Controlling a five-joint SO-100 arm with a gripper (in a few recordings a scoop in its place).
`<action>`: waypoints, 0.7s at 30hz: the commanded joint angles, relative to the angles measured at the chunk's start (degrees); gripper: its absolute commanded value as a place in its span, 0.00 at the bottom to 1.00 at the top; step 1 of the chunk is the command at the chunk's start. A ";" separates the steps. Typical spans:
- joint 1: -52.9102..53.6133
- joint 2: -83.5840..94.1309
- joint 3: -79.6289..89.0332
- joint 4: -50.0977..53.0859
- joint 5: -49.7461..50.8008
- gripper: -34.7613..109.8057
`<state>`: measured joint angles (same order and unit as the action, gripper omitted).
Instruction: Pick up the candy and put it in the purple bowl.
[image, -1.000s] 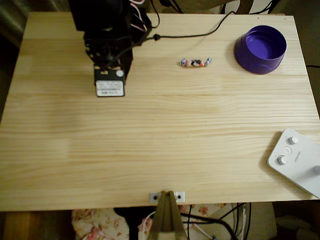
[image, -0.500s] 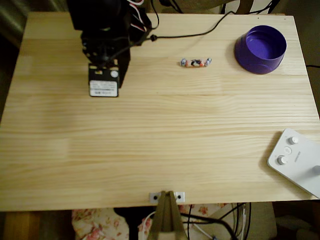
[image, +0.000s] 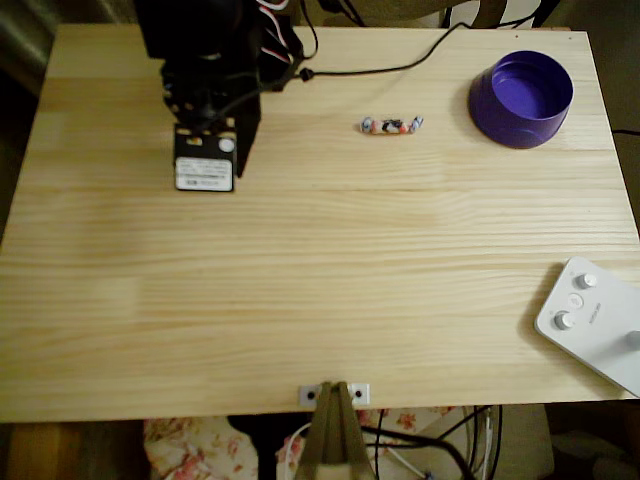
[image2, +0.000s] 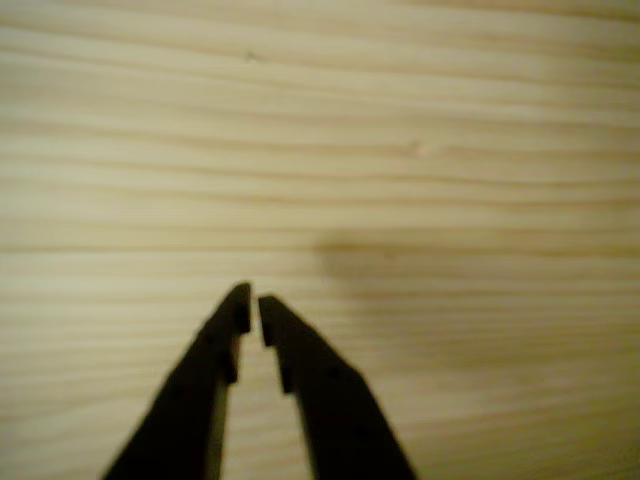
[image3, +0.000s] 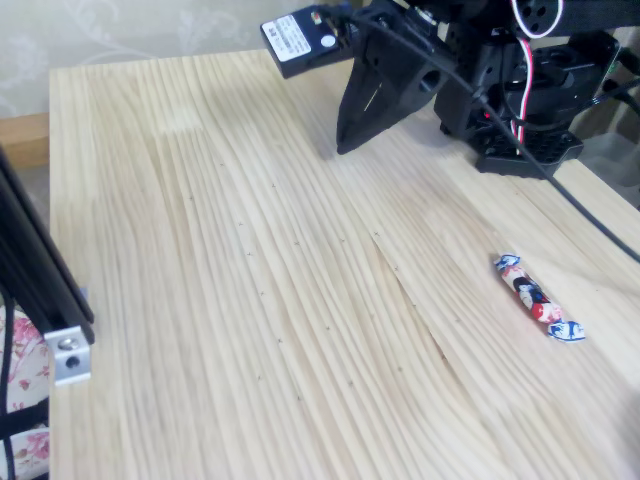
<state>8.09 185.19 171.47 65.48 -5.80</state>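
I see the small elongated candy in its twisted white, red and dark wrapper (image: 391, 125) lying flat on the pale pine-plank table (image: 320, 300), toward the far edge in the overhead view, with its long axis running left to right; in the fixed view it (image3: 537, 297) lies alone on bare wood, touching nothing. To its right in the overhead view, well apart from it, sits the round glossy purple plastic bowl (image: 521, 98), upright and with only its purple floor showing inside. Off to the candy's left, also well apart, my black two-finger gripper (image2: 251, 304) hangs over bare planks (the wrist view has nothing but wood grain under the tips), and its jaws stand nearly closed, only a thin slit between the points and nothing held. In the fixed view the gripper (image3: 343, 148) points down at the boards near the arm's black base (image3: 525, 140). A white device with round knobs (image: 592, 318) lies at the near right corner.
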 joint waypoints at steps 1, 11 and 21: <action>0.18 1.58 -4.13 -0.44 -0.70 0.23; -0.62 -0.35 -5.62 -0.88 -0.53 0.23; -1.41 -3.60 -8.61 -1.85 -0.88 0.23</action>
<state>6.42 181.58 169.01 65.39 -5.80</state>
